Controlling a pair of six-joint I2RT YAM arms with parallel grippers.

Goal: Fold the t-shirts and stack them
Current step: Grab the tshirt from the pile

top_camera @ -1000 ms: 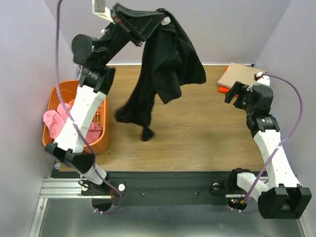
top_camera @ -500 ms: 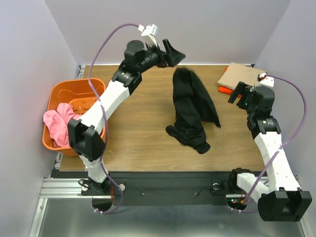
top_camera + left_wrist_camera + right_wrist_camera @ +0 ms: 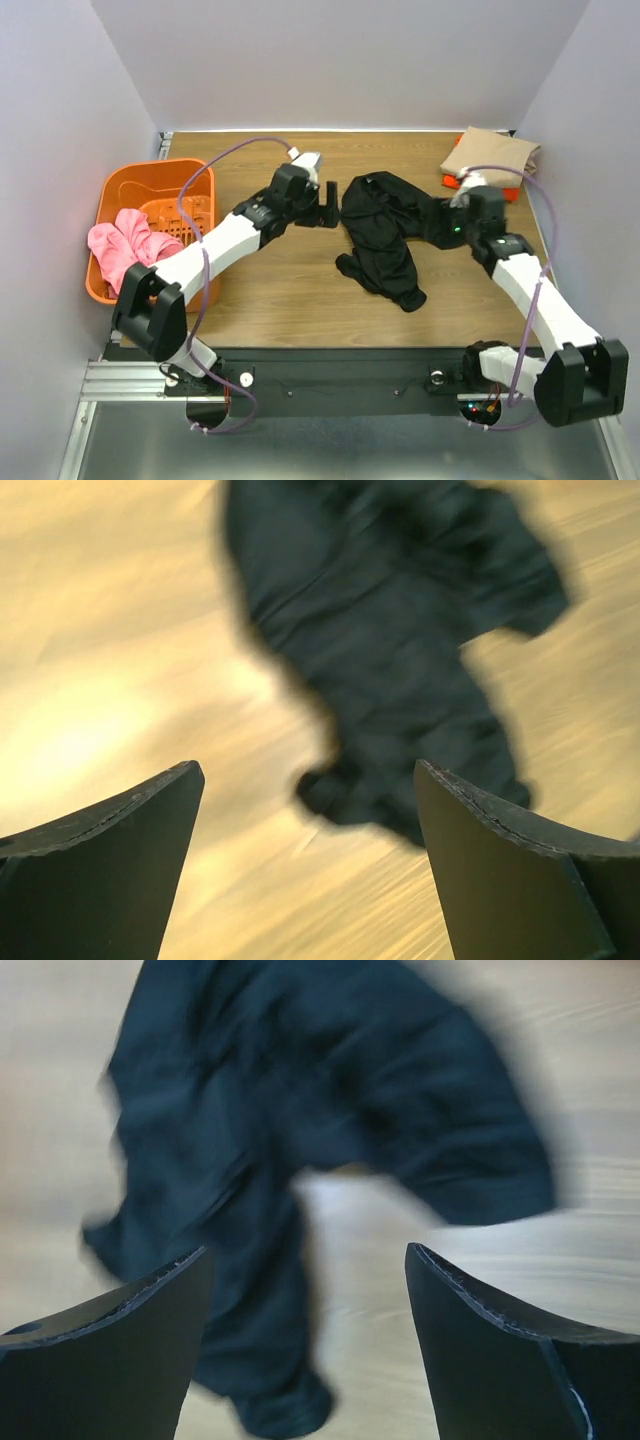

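The black t-shirt (image 3: 385,235) lies crumpled on the worktop (image 3: 290,290), a little right of the middle, with one part stretched toward the near edge. No end effector holds it.

From the top view, the left end effector (image 3: 329,204) is well above the wood, just beside the left edge of the shirt. The right end effector (image 3: 441,221) is over the right side of the same shirt. Here it is dark against dark cloth, so this view does not show how its jaws stand, and I cannot tell if it touches the cloth.

The wrist views give what the top view does not. In the left wrist view the two fingers are wide apart, with bare wood and the near end of the shirt showing between them and nothing gripped. In the right wrist view the fingers also stand well apart, with the shirt spread under and beyond them and nothing between them. Both wrist pictures are blurred, so the folds of the cloth are not clear.

Only the top view shows the rest. The tan t-shirt (image 3: 492,155) sits folded at the far right corner, on top of the orange t-shirt (image 3: 455,182), of which only an edge shows. At the left edge stands an orange basket (image 3: 150,167) with a pink cloth (image 3: 120,250) hanging over its rim.
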